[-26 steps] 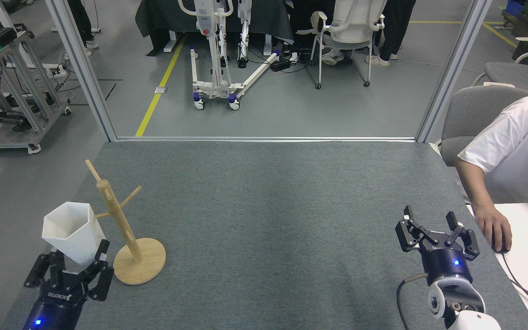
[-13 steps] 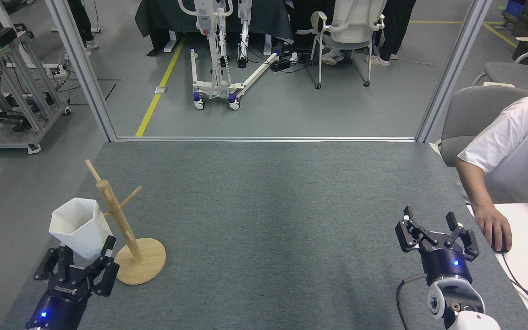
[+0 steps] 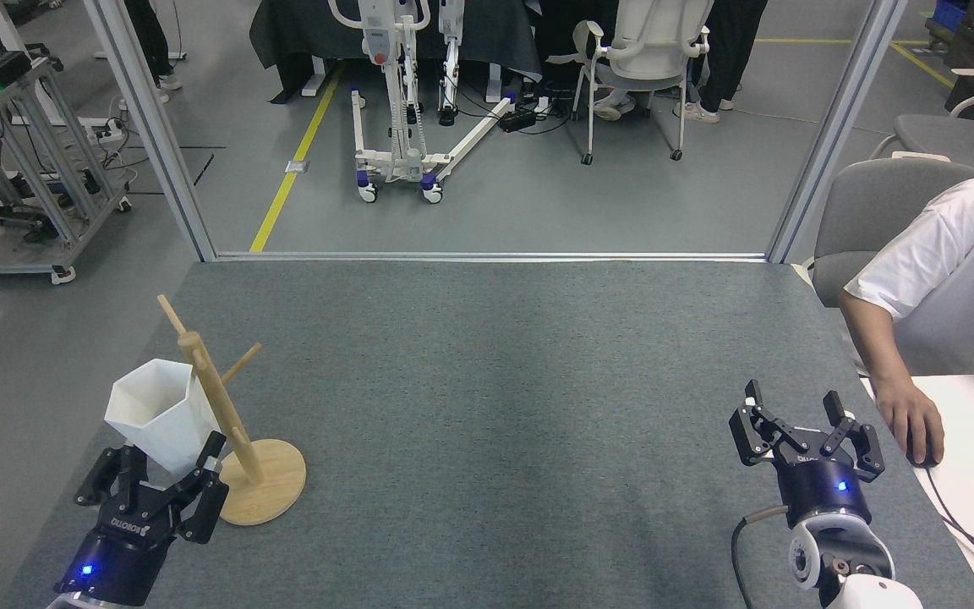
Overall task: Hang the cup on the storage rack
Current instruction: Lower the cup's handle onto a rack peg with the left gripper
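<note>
The left gripper (image 3: 167,482) is clamping the stiff, light-looking, probably slippery cup (image 3: 159,413) low on its base, at nine o'clock of the storage rack (image 3: 233,440); the right gripper (image 3: 807,423) is gaping wide.

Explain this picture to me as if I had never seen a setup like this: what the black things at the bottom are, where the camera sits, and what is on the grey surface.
The camera sits in the robot's head, looking forward and down at a grey felt table. The two black things are the ends of its arms. The left claw is shut on a white faceted cup, holding it tilted right against a wooden storage rack, a post with pegs on a round base. The cup is not hung yet. The right claw is open and holds nothing. At the right edge, a person's hand rests on a computer mouse on a separate white desk.
</note>
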{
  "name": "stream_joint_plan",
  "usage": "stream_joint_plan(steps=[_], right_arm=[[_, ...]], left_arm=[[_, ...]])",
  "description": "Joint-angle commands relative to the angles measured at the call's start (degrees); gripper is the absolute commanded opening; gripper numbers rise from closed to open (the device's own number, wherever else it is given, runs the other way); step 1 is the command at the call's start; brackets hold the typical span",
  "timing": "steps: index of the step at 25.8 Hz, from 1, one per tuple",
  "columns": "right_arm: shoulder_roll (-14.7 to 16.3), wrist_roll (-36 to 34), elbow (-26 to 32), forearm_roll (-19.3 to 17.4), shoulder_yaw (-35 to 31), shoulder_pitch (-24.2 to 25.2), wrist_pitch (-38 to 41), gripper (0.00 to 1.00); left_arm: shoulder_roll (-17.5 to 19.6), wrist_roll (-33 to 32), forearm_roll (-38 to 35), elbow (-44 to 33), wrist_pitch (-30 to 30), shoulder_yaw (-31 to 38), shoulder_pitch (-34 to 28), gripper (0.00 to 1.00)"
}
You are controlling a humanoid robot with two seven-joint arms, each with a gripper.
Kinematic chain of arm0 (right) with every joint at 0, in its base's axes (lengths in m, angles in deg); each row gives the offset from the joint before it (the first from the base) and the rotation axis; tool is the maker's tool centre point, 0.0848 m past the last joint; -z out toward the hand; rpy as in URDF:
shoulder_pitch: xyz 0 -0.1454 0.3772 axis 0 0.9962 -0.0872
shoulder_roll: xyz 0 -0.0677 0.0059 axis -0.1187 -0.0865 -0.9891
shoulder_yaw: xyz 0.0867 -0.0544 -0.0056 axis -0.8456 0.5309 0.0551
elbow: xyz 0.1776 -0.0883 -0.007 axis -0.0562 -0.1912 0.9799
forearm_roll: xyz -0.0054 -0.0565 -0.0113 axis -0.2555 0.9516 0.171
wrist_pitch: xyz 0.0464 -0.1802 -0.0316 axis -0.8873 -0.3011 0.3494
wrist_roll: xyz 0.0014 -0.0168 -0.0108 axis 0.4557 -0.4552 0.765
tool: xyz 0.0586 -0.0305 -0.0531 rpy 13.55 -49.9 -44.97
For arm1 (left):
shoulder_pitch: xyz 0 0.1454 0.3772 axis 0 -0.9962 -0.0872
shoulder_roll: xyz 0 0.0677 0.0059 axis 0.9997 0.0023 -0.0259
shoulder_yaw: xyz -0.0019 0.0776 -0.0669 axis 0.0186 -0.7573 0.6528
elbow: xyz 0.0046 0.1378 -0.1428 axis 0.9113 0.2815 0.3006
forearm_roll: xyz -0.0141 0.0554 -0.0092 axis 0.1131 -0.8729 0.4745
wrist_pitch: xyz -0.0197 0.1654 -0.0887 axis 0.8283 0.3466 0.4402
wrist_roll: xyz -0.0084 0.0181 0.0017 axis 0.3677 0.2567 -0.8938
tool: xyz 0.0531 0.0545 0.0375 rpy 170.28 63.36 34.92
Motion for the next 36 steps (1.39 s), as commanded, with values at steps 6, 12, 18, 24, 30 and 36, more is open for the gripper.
stream_joint_plan(steps=[6, 12, 18, 24, 30, 36], right_arm=[[0.0, 0.0, -0.1, 0.0, 0.0, -0.1, 0.0, 0.99], [0.0, 0.0, 0.0, 0.0, 0.0, -0.1, 0.0, 0.99], [-0.7, 0.0, 0.0, 0.1, 0.0, -0.2, 0.0, 0.99], [-0.9, 0.1, 0.0, 0.1, 0.0, -0.3, 0.0, 0.99], [-0.9, 0.0, -0.1, 0.1, 0.0, -0.5, 0.0, 0.99], [-1.5, 0.1, -0.1, 0.1, 0.0, -0.5, 0.0, 0.99]], left_arm=[[0.4, -0.1, -0.1, 1.6, -0.1, -2.2, 0.5, 0.0], [0.2, -0.3, -0.1, 1.6, 0.3, -2.2, 0.5, 0.17], [0.0, -0.7, 0.1, 1.5, 0.6, -2.1, 0.5, 0.47], [-0.1, -0.7, 0.7, 1.1, 1.3, -1.6, 0.6, 0.93], [0.0, -0.7, 0.7, 1.4, 1.9, -1.7, 0.5, 0.98], [0.2, -0.7, 0.7, 1.4, 1.6, -1.7, 0.4, 0.98]])
